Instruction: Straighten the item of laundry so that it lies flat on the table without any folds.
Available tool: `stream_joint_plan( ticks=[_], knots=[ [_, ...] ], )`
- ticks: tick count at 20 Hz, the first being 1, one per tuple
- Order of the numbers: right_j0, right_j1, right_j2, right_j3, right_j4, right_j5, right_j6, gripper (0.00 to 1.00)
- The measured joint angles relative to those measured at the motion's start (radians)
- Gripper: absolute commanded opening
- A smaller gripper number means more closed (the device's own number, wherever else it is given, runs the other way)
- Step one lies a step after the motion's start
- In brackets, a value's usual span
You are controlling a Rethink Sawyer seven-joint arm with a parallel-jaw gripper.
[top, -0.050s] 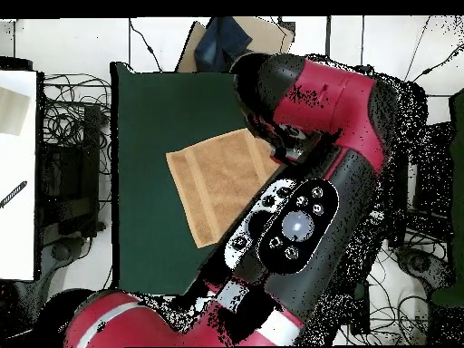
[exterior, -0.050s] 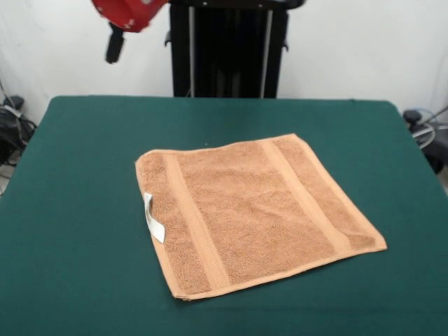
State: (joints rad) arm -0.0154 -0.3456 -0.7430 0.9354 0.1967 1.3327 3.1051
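- Currently the towel (exterior, -0.050s: 255,213) lies spread out near the middle of the green tabletop (exterior, -0.050s: 77,210), set a little toward the near edge in the front view and turned at an angle to the tabletop's edges.
- Its surface looks flat, with no fold showing; all four corners are laid out and the two woven bands (exterior, -0.050s: 192,224) run straight across it.
- A white loop tag (exterior, -0.050s: 153,218) lies along the towel's left edge in the front view, resting on the towel.
- From overhead, the red and black arm (top, -0.050s: 313,181) reaches over one side of the tabletop and covers part of the towel (top, -0.050s: 217,181).
- At the top of the front view, only a red part of the arm (exterior, -0.050s: 129,12) shows with a dark piece hanging below it, well above the tabletop's far left corner.
- Whether the jaws are spread or pressed together cannot be told.
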Motion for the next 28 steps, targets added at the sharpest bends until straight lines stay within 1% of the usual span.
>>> stream_joint_plan(
  ticks=[3,6,8,12,13,16,17,18,23,24,28],
  knots=[
    [0.000,-0.011,0.000,0.030,-0.018,-0.047,0.000,1.00],
    [0.000,-0.019,0.001,0.058,-0.055,-0.105,0.000,1.00],
    [0.000,-0.021,0.001,0.064,-0.068,-0.119,0.000,1.00],
    [0.000,-0.029,0.005,0.067,-0.122,-0.161,-0.010,1.00],
    [0.000,-0.034,0.012,0.067,-0.168,-0.204,-0.031,1.00],
    [0.000,-0.039,0.022,0.067,-0.213,-0.253,-0.065,1.00],
    [0.000,-0.043,0.028,0.067,-0.234,-0.278,-0.086,1.00],
    [0.001,-0.050,0.037,0.067,-0.269,-0.326,-0.133,1.00],
    [0.001,-0.056,0.049,0.067,-0.306,-0.375,-0.206,1.00],
    [0.001,-0.056,0.055,0.067,-0.314,-0.382,-0.235,1.00],
    [0.001,-0.054,0.060,0.067,-0.321,-0.382,-0.266,1.00]
  ],
)
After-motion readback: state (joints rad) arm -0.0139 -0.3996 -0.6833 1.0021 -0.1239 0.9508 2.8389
